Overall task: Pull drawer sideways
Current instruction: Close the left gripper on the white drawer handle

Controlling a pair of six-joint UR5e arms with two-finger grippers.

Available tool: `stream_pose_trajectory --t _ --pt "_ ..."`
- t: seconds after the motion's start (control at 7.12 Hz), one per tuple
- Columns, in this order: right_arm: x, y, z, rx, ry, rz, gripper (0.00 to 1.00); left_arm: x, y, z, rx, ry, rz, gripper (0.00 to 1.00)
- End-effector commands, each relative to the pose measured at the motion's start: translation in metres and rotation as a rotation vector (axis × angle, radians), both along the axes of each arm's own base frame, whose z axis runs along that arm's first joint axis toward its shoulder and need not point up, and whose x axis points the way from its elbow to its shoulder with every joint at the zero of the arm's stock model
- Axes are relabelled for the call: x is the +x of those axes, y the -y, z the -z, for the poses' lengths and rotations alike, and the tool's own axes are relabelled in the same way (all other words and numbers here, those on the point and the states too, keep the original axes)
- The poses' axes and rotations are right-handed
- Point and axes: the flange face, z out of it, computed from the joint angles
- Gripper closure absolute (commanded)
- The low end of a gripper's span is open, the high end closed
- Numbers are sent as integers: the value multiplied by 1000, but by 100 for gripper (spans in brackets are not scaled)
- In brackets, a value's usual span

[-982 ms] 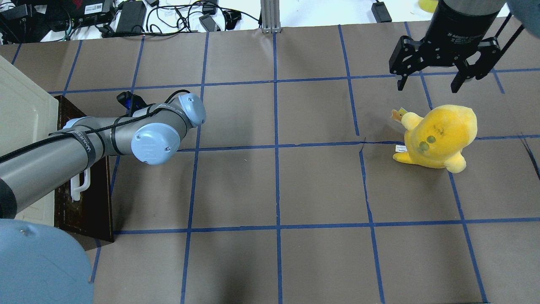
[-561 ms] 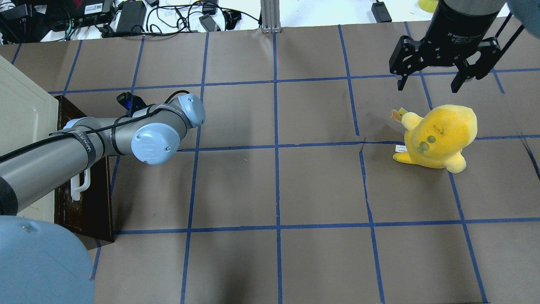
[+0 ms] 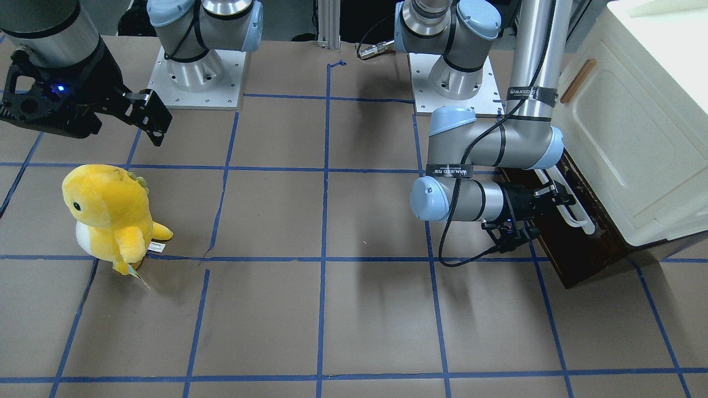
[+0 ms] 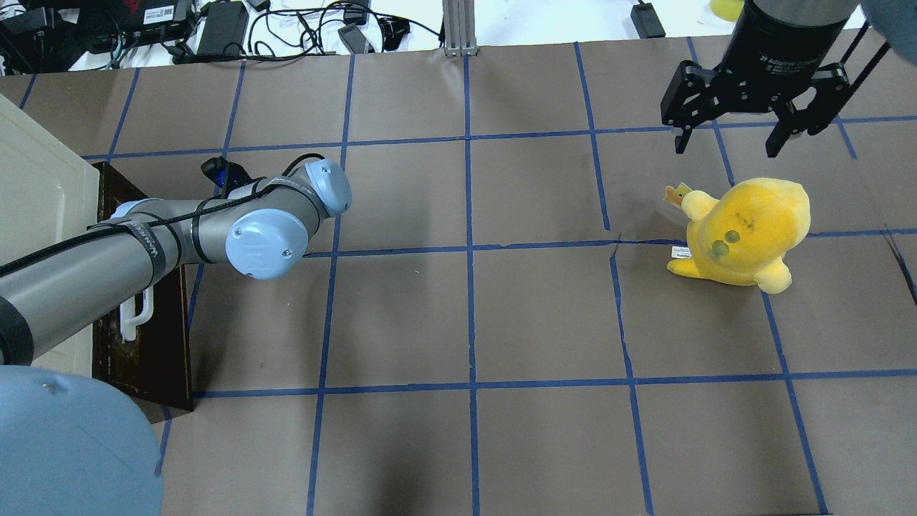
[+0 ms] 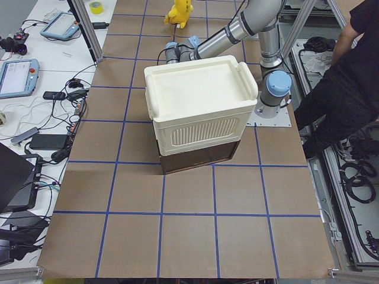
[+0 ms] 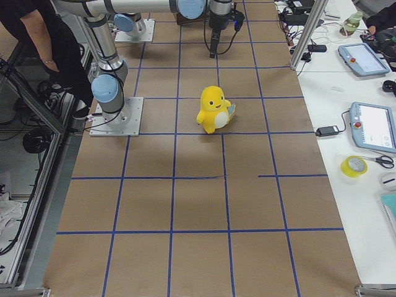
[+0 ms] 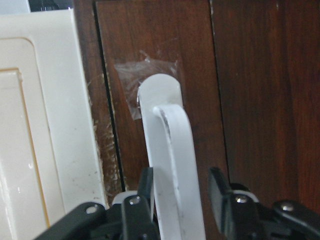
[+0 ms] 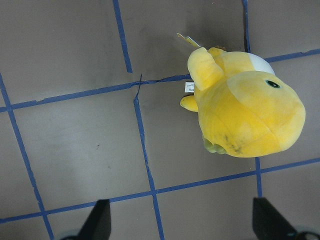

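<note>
The left claw is closing with a finger on each side of the white handle, to grab and pull the shut drawer under the cream cabinet.

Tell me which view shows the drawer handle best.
The left wrist view: the handle fills the frame, straddled by the jaws. Front-facing shows it small, partly behind the left arm; overhead shows only its near end under that arm. The side views and the right wrist view don't show it.
</note>
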Motion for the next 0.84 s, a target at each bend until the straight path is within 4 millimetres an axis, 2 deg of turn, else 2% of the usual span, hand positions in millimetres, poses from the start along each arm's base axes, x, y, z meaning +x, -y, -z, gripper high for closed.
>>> stream_pose_trajectory --t 0.0,0.28,0.7 --pt "0 0 0 0 0 0 0 0 0 1 0 -2 -1 68" --pt "0 0 0 1 0 0 0 -1 1 1 0 -3 1 81" --pt "0 0 0 0 0 0 0 -1 2 4 6 -3 2 86"
